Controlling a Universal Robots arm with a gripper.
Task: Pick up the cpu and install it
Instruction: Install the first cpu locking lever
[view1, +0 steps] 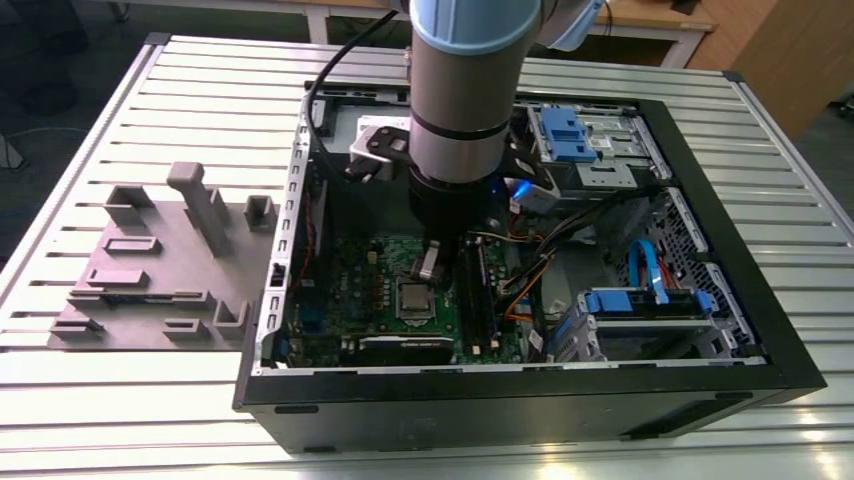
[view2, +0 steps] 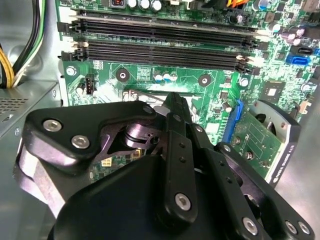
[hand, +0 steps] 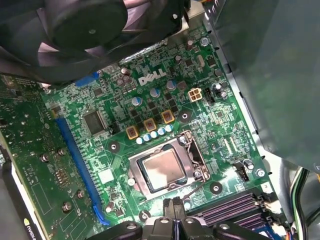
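**Cpu seated in its socket; end effector clenched on nothing beside it.**
The cpu lies flat and square inside the socket frame, as installing requires. The end effector hangs just off the frame's edge, toward the memory slots, deep inside the open computer case on the table.
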